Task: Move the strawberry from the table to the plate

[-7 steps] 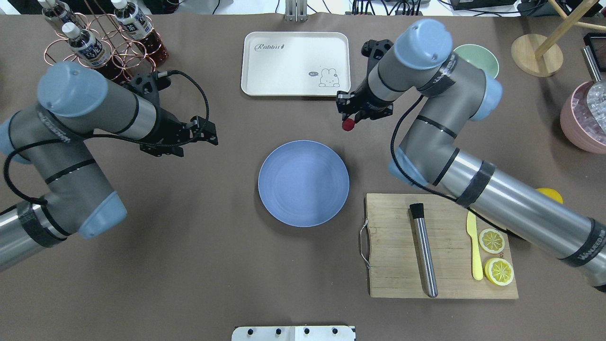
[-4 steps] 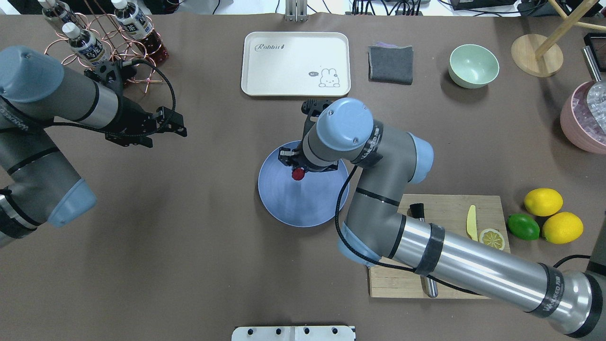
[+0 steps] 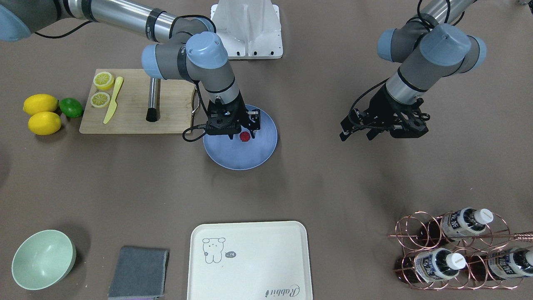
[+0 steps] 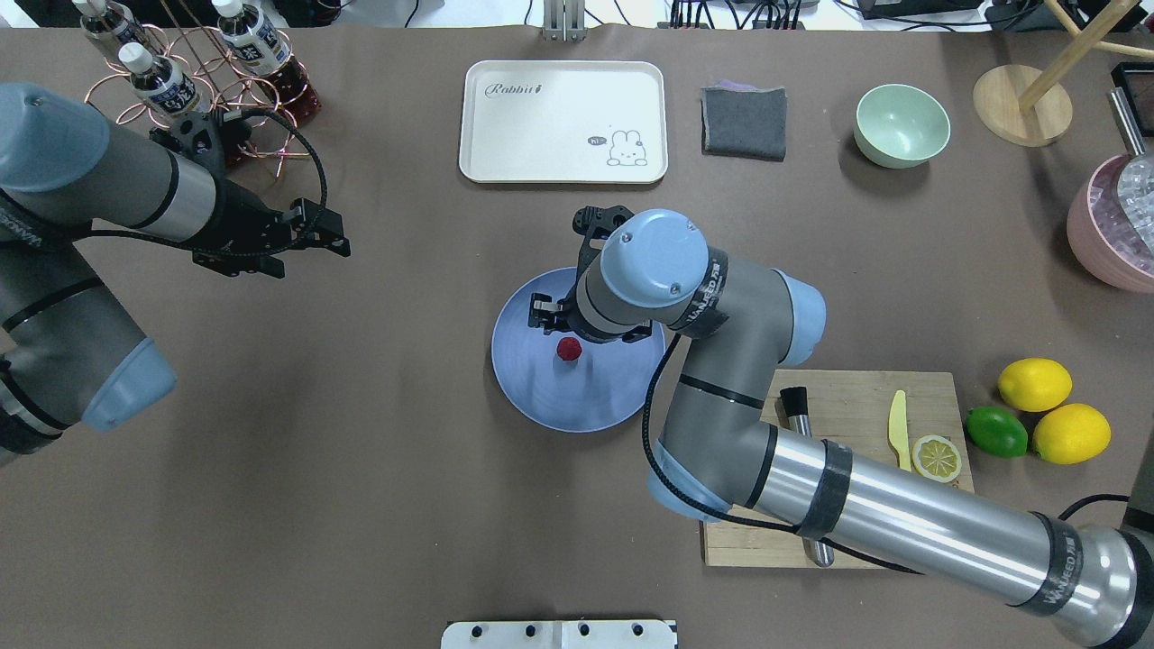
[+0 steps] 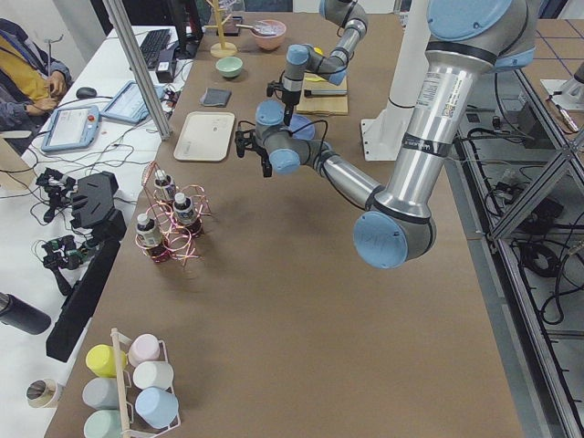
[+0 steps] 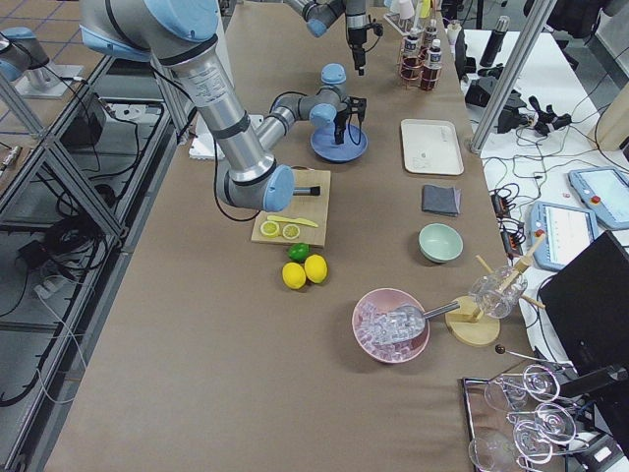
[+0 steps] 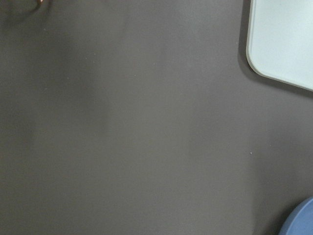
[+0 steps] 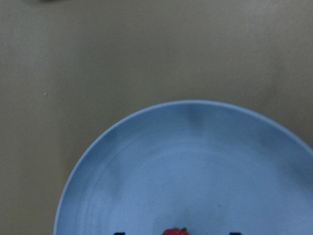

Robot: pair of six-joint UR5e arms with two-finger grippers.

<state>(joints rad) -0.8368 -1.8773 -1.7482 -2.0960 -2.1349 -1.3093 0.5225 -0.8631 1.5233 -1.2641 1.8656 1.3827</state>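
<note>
Brown-grey table (image 4: 361,505), laid with a cream tray (image 4: 541,126) at the far side, a wooden cutting board (image 4: 847,406) at the robot's right and a blue plate (image 4: 532,397) near the middle.

Right arm (image 4: 865,514) stretched in across the cutting board, wrist bent down over the plate. Left arm (image 4: 99,198) parked well apart, over bare table near a rack of bottles (image 4: 180,90).

Left gripper (image 4: 335,233) hung above the table with jaws parted and nothing between them, so far as the overhead view showed; no fingers caught by its own wrist camera.

Right gripper (image 3: 241,130) set low over the plate's middle, jaws spread. In its wrist view, two dark fingertips (image 8: 117,233) stood either side of the fruit with blue plate showing in both gaps, so released rather than clenched.

Strawberry (image 4: 568,350) placed on the plate, close to its centre, between the open fingers and apparently resting free.

Judged as the release step, with the placing as good as made. Called for next: a straight lift of the right gripper, jaws kept wide, so as not to nudge the small round fruit toward the rim; then withdrawal clear of the plate.
</note>
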